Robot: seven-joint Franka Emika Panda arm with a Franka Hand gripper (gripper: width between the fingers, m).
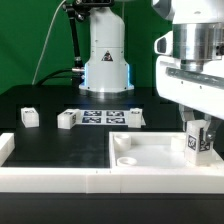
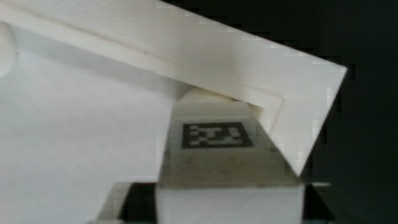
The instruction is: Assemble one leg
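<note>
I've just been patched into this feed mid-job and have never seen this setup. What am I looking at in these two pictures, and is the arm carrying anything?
The exterior view faces a black table with a robot arm whose hand is at that view's right. The hand grips one leg, a small white block with a black-and-white tag, over a corner of the large white square piece with a raised rim. Three more legs lie farther back, beside the flat marker board. The other picture comes from a camera on the wrist: it looks along the held leg toward the square piece's corner. Whether the leg is seated yet, I cannot tell.
</note>
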